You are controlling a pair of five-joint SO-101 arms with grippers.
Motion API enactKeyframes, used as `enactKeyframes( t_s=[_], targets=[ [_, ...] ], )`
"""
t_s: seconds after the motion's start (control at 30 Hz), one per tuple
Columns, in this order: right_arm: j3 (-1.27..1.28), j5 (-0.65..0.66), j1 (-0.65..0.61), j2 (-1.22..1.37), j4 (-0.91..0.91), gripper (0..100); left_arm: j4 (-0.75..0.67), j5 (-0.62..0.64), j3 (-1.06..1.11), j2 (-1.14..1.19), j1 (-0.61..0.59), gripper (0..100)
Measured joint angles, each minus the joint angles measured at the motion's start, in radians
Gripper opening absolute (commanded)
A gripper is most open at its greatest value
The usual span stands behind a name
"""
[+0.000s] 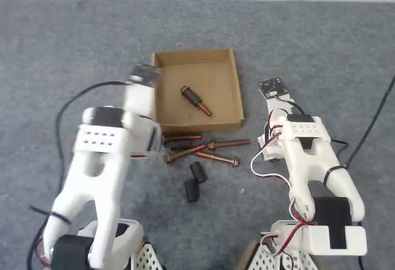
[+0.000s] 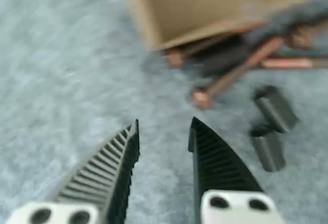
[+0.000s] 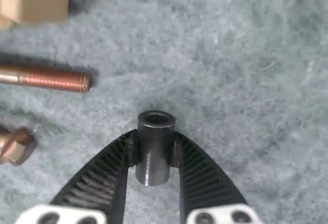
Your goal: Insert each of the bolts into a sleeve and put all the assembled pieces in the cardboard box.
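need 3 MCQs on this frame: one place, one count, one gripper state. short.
1. Where do the loose bolts lie relative to the cardboard box?
A) inside it
B) on the carpet just outside it
C) on top of its rim

2. How many pieces lie inside the box?
A) one
B) none
C) three

3. The right gripper is:
A) open, empty
B) shut on a bolt
C) shut on a black sleeve

Answers:
1 B, the high view shows them on the carpet by the box's near wall.
2 A, a single assembled piece lies on its floor.
3 C, the right wrist view shows the sleeve clamped between the fingers.
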Motion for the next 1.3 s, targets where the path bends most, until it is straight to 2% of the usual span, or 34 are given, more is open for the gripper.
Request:
enactKeyframes(
  t_s=[0.2, 0.3, 0.53, 0.7, 0.9, 1.07, 1.3],
  targets=[
    [0.0, 0.0, 0.0, 0.0, 0.0, 0.6, -0.054, 0.002, 0.0, 0.121, 0.104, 15],
    [0.0, 0.0, 0.0, 0.0, 0.0, 0.6, -0.104, -0.04, 0.0, 0.222, 0.127, 15],
    [0.0, 0.0, 0.0, 0.0, 0.0, 0.6, -0.176, -0.138, 0.008, 0.305, 0.132, 15],
    [0.0, 0.0, 0.0, 0.0, 0.0, 0.6, -0.281, -0.167, 0.028, 0.374, 0.133, 15],
    [0.0, 0.0, 0.0, 0.0, 0.0, 0.6, -0.27, -0.164, 0.006, 0.439, 0.137, 14],
    [0.0, 0.0, 0.0, 0.0, 0.0, 0.6, -0.247, -0.172, -0.021, 0.465, 0.143, 1],
    [0.0, 0.0, 0.0, 0.0, 0.0, 0.6, -0.216, -0.25, -0.028, 0.468, 0.144, 1]
  ],
)
